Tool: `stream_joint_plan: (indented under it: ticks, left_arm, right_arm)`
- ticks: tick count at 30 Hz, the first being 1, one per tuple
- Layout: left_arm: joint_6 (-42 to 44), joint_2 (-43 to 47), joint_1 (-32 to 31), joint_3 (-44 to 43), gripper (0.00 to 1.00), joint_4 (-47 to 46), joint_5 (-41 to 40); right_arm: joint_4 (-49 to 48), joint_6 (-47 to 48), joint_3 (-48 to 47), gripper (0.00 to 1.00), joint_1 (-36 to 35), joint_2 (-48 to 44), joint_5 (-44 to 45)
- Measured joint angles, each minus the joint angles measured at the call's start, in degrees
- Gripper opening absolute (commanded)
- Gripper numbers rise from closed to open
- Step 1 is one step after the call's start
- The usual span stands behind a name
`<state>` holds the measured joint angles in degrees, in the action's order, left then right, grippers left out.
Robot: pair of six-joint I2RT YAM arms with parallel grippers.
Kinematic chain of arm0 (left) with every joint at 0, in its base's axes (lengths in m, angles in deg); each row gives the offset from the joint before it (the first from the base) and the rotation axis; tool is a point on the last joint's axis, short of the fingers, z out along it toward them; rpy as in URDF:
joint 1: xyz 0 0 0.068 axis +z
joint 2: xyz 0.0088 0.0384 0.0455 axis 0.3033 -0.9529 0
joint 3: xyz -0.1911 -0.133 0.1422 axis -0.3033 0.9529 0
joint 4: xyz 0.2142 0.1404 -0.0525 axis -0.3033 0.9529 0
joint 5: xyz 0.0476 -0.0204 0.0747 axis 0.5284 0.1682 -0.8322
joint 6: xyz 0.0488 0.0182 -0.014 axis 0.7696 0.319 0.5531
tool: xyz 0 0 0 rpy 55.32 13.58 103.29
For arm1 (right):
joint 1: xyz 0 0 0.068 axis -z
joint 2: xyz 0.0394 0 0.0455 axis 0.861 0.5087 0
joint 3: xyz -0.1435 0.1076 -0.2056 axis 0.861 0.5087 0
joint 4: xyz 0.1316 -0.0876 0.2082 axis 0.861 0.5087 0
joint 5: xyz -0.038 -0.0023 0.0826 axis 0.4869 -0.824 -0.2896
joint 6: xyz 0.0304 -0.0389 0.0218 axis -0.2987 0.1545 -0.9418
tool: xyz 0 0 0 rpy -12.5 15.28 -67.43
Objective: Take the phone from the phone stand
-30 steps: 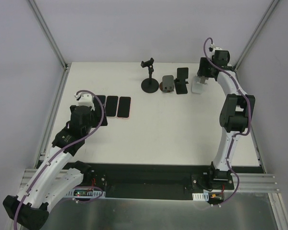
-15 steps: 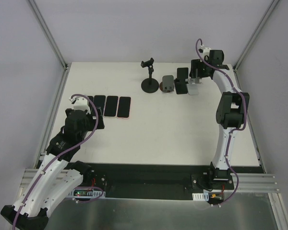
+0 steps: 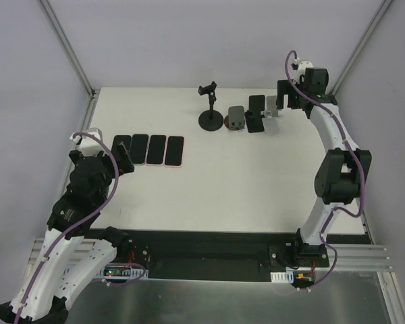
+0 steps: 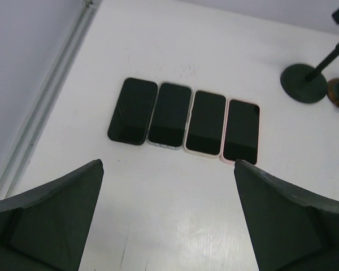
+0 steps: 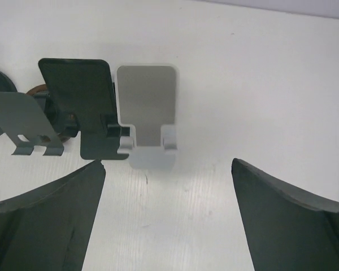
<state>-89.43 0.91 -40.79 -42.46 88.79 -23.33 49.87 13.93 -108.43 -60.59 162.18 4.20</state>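
right hand (image 5: 168, 165): spread, empty, just by silver stand (image 5: 147, 104) near desk's far edge | left hand (image 4: 168, 164): spread, empty | risk: a finger clipping black stand (image 5: 79, 90) alongside, toppling both

No text, brand, number or sign can be read in any view. The four phones (image 4: 205, 122) show only dark screens. The silver stand (image 5: 146, 101) and the black stand (image 5: 76, 84) have plain faces.

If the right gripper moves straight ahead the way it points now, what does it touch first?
Most likely the empty silver stand, almost centred ahead of the right gripper; depth is unclear.
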Motion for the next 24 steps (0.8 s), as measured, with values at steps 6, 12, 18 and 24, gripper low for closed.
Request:
stream_joint_plan:
  ticks: [6,12,18,24]
  left_arm:
    - [3.8,2.3,0.0,-7.1,0.99,-1.0,-8.0]
    - [12.8,8.4,0.0,-8.0,0.99,-12.0,-13.0]
    - [21.9,9.8,0.0,-10.0,0.99,-22.4,-13.4]
    - [27.4,7.3,0.0,-12.9,0.99,-25.2,-12.9]
  right_arm:
    - [-2.6,-2.4,11.5,0.96,0.5,-20.7,9.0]
    - [-5.5,-3.3,23.4,0.96,1.5,-44.9,18.4]
    - [-8.4,-3.9,33.7,0.96,2.4,-65.4,24.2]
    - [-11.8,-6.2,42.0,0.96,2.4,-77.0,26.4]
